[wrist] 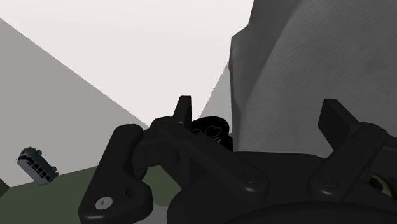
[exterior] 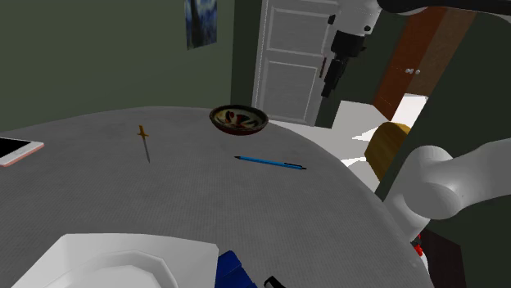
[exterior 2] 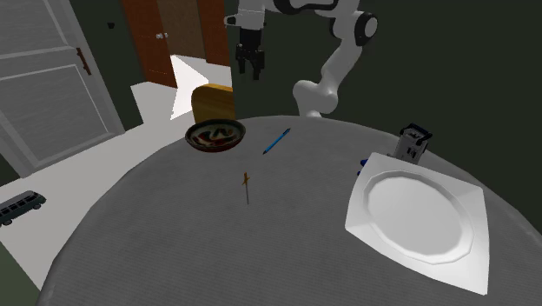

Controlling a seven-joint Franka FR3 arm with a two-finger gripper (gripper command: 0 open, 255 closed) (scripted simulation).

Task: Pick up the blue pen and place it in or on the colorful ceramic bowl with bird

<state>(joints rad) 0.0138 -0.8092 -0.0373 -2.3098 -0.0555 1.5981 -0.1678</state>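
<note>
black gripper hangs high above the table, fingers apart.

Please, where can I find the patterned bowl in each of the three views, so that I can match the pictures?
Shoulder view: the bowl sits at the upper middle, near the far edge of the table.
Second exterior view: the bowl is up and left of centre, near the table's edge.
Wrist view: a coloured sliver, probably its rim, beside the gripper.
Shared landmark: the blue pen lies near the bowl in both exterior views.
</note>
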